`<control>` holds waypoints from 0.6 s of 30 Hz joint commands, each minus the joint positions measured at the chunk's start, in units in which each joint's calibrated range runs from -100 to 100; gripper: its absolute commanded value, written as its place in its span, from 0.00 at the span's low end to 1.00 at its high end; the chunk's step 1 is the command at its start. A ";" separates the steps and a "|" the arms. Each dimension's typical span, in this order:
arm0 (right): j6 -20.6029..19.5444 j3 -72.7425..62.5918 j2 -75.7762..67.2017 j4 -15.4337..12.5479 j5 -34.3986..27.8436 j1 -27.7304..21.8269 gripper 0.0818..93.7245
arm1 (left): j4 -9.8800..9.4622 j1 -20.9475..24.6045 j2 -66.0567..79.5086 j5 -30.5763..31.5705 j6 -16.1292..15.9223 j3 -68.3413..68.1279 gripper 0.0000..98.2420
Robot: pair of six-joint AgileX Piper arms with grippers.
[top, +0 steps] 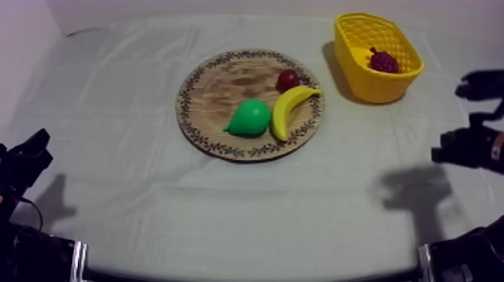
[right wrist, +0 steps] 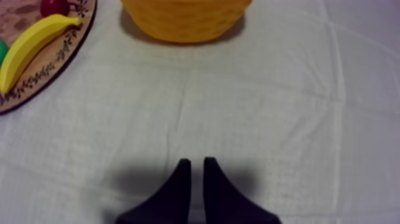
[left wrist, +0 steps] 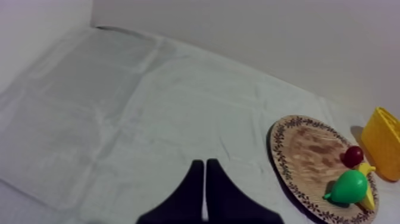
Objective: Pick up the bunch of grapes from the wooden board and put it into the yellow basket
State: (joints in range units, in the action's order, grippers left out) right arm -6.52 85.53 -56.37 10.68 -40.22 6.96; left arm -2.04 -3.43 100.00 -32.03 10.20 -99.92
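A: Step?
B: Placing looks done. The bunch of grapes (top: 384, 61) sits inside the yellow basket (top: 369, 87), near the middle, a touch toward its 4 o'clock. The basket stands at the table's 1 o'clock, apart from the wooden board (top: 217, 90).

A: Anything on the board?
B: 3 fruits, no grapes. The small red fruit (top: 287, 79) is at the board's 2 o'clock, the banana (top: 289, 109) curves along 3 o'clock with its tip just beside the red fruit, and the pear (top: 251, 118) is just below the board's centre, touching or nearly touching the banana.

A: Claws?
B: The left gripper (left wrist: 204, 190) has its 2 fingers pressed together in a narrow wedge, holding nothing, over bare cloth (left wrist: 149, 119), with the board well off at its 3 o'clock. The right gripper (right wrist: 194, 187) is closed too, only a thin seam between the fingers, nothing in it, with the basket ahead at 12 o'clock and the board's rim at 10 o'clock.

A: Arms in the top view?
B: Left is low at the table's 8 o'clock. Right is at the 3 o'clock edge, and it casts a shadow on the cloth at 4 o'clock, so I'd judge it's raised off the table.

A: Next move?
B: My guess: nothing left to grasp. The right arm only needs parking low at its side, clear of the basket so it doesn't tip. Low risk.
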 commanded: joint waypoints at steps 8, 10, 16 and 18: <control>7.21 10.24 -26.52 -5.39 -3.92 -3.38 0.02 | 0.02 -0.01 0.00 0.02 0.00 0.03 0.00; 8.85 10.59 -29.69 -6.94 -4.51 -4.46 0.01 | 0.02 -0.01 0.00 0.02 0.00 0.03 0.00; 11.66 11.83 -37.70 -9.82 -5.01 -6.65 0.00 | 0.02 -0.01 0.00 0.02 -0.01 0.03 0.00; 11.96 12.04 -38.52 -10.30 -4.97 -6.78 0.00 | 0.02 -0.01 0.00 0.02 -0.01 0.03 0.00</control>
State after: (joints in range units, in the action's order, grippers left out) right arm 5.25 97.54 -93.75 0.52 -45.50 0.13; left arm -2.04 -3.43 100.00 -32.03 10.20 -99.92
